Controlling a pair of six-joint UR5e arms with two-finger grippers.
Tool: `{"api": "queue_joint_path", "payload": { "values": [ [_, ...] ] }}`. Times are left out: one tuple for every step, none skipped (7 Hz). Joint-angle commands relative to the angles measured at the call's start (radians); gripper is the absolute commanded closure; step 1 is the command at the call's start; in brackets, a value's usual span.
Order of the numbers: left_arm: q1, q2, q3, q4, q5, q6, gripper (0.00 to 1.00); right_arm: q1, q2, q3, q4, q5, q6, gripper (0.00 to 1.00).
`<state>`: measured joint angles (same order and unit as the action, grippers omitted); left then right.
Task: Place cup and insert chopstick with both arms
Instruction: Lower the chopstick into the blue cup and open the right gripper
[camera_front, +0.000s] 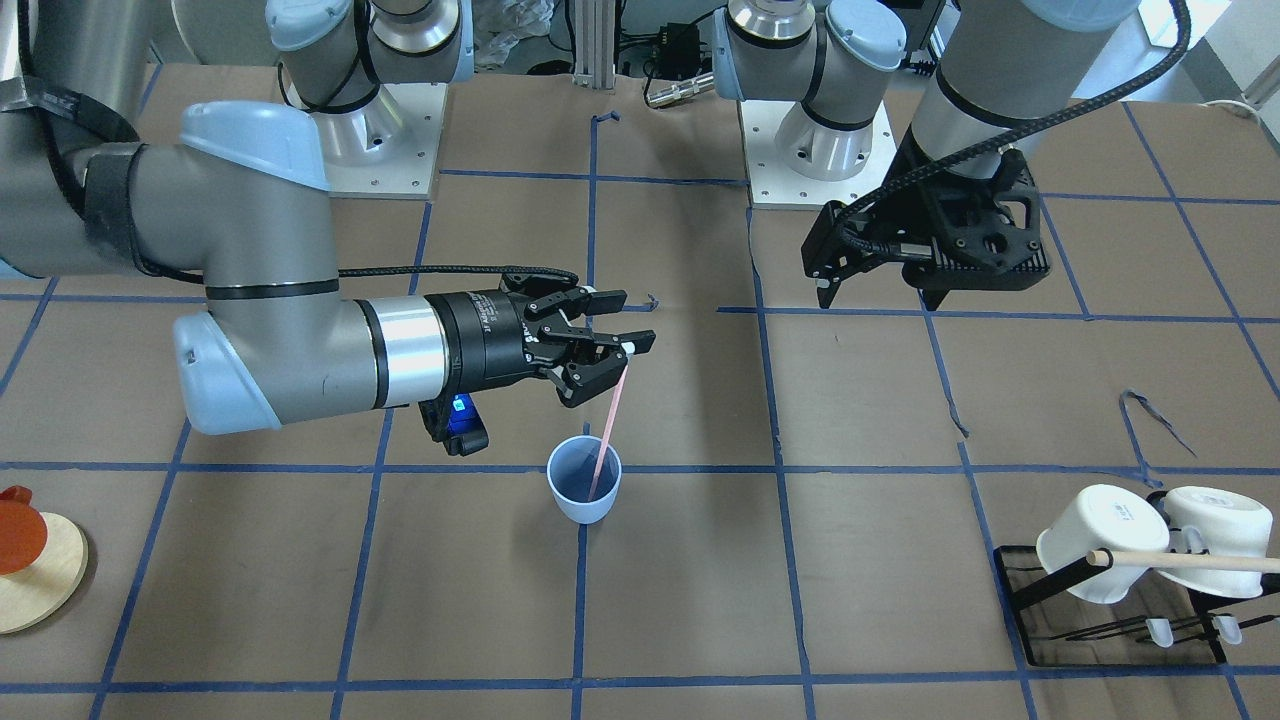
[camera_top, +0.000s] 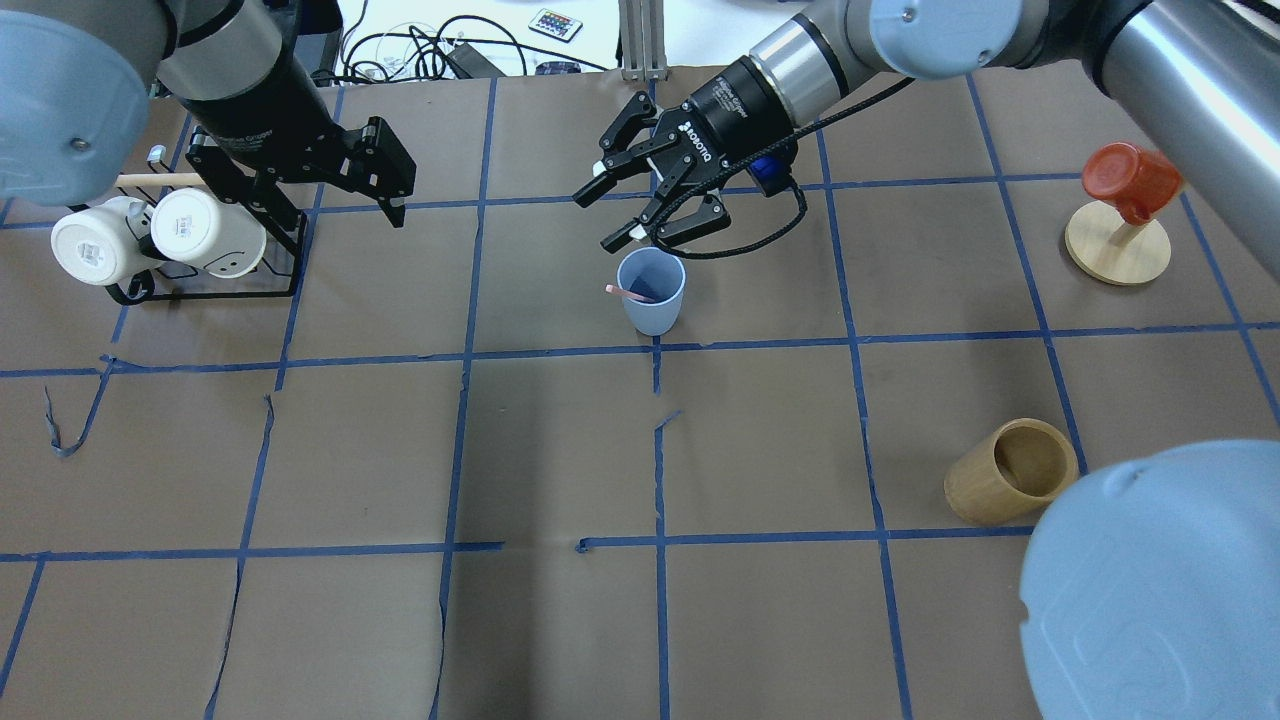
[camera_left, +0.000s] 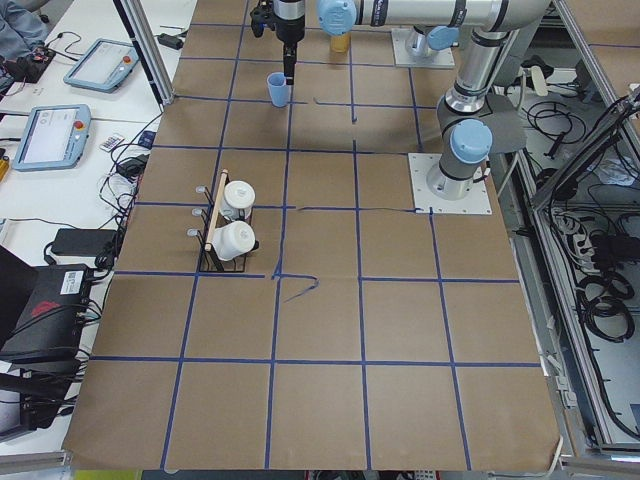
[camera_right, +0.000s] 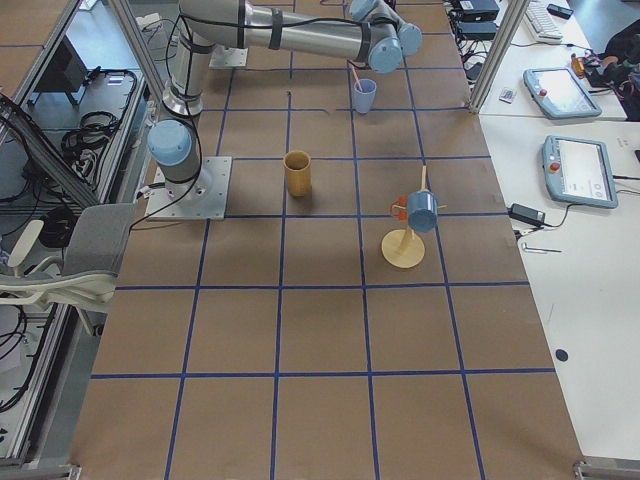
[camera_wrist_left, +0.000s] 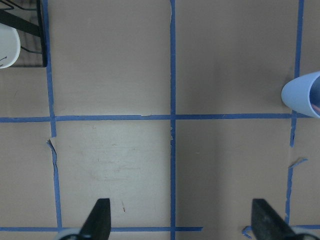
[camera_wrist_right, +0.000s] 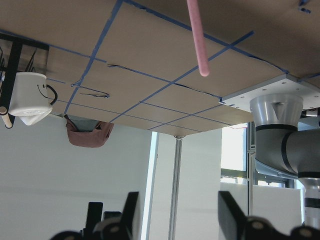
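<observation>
As seen from the front-facing camera, noted pink chopstick (camera_front: 608, 430) leaning in upright blue cup (camera_front: 583, 505), top end close under spread, empty right gripper (camera_front: 625, 322); left gripper (camera_front: 878, 295) likewise spread, well apart near mug rack (camera_front: 1012, 600).

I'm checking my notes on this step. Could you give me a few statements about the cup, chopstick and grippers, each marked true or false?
1. The chopstick stands in the blue cup. True.
2. The right gripper is shut on the chopstick. False: its jaws are open.
3. The left gripper holds a white mug. False: it is open and empty; both white mugs are on the rack.
4. The red mug sits on a wooden stand. True.
</observation>
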<state>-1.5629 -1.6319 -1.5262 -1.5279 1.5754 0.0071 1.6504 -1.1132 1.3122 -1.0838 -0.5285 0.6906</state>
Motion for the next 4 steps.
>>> {"api": "queue_joint_path", "payload": {
  "values": [
    [0.0, -0.002, 0.0, 0.0, 0.0, -0.001, 0.0, -0.009, -0.058, -0.008, -0.057, -0.101, 0.061, 0.0],
    [0.0, -0.002, 0.0, 0.0, 0.0, -0.001, 0.0, -0.027, -0.11, -0.005, -0.142, -0.321, 0.06, 0.0],
    [0.0, -0.002, 0.001, 0.002, 0.002, -0.001, 0.0, -0.076, -0.143, 0.002, -0.152, -0.475, 0.029, 0.0],
    [0.0, -0.002, 0.001, 0.002, 0.0, -0.003, 0.0, -0.099, -0.199, 0.007, -0.151, -0.63, -0.126, 0.0]
  ]
}}
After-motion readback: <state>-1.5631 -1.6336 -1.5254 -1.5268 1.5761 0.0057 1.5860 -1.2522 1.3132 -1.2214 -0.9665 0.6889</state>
